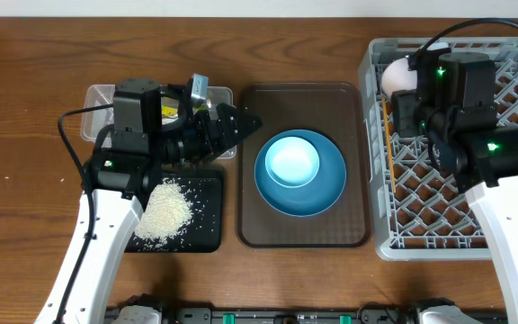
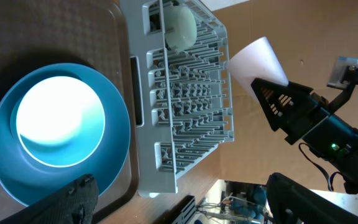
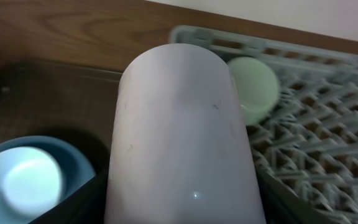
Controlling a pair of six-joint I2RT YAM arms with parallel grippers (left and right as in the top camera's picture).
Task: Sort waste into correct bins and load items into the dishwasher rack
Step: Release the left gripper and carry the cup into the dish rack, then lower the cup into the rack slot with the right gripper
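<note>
Plainly the right gripper is the nearer one. Its jaws are clamped on the pink cup, whose long axis runs straight out ahead of the fingers. The rack lies just beyond and below, with the green bowl past the cup's far end. The left gripper, jaws wide and empty, faces the blue plate.
</note>
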